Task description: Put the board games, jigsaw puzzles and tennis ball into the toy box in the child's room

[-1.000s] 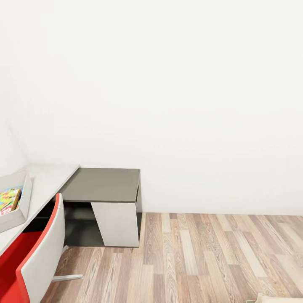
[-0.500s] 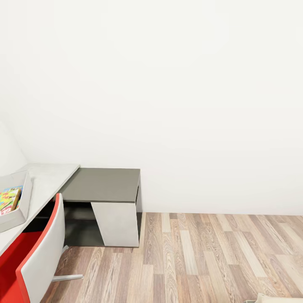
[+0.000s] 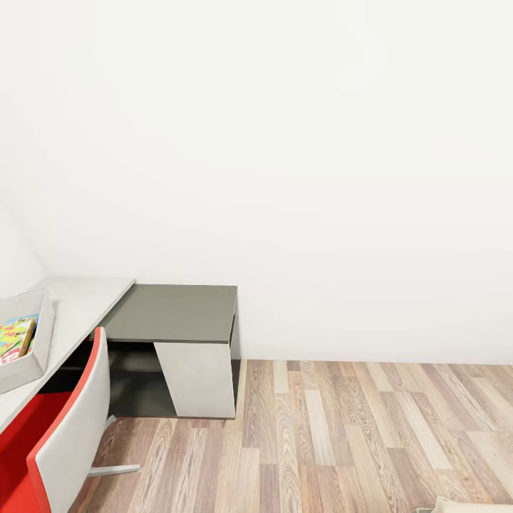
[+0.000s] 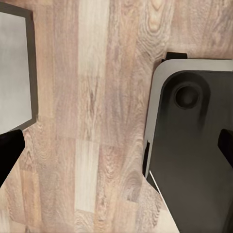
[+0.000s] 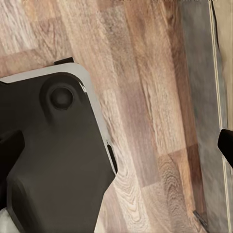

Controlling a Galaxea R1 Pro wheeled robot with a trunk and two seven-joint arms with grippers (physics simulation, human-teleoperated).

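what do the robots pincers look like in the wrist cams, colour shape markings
Only the tips are in frame. The left pincer has two plain matte black fingers with blunt, angled ends and no markings or cables on them. The right pincer looks the same, with plain black fingers.

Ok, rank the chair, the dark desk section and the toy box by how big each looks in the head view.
1. The dark desk section and the chair cover similar areas; the chair is nearer the camera and cut off by the frame, so I won't rank them.
2. The toy box, also cut off at the edge, looks smallest.
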